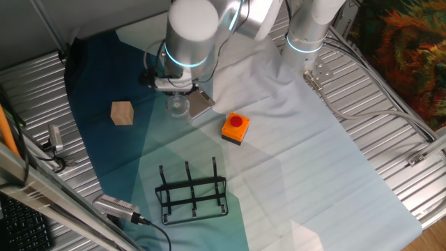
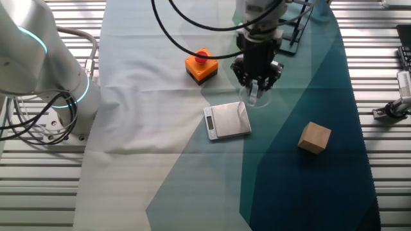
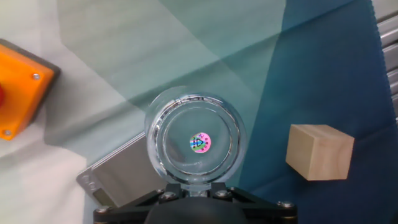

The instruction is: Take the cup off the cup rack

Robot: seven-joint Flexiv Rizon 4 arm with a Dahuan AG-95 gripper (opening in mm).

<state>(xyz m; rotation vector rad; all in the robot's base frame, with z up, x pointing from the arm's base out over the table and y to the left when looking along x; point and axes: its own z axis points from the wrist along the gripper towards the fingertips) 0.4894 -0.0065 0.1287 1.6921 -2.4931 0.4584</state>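
Observation:
The clear glass cup (image 3: 194, 140) fills the middle of the hand view, seen end-on with a small coloured sticker at its centre. My gripper (image 3: 194, 184) is shut on the cup's near side. In one fixed view the cup (image 1: 178, 107) hangs under the gripper (image 1: 178, 96) well above the cloth, beside the grey scale. In the other fixed view the cup (image 2: 257, 97) shows faintly between the fingers (image 2: 250, 90). The black wire cup rack (image 1: 192, 192) (image 2: 297, 24) stands apart near the front of the cloth, with nothing on its prongs. It also shows behind the arm.
A flat grey digital scale (image 2: 227, 120) lies right next to the cup. An orange button box (image 1: 235, 127) stands between the scale and the rack. A tan wooden cube (image 1: 122, 113) sits on the dark blue cloth. Ribbed metal table edges and cables surround the cloth.

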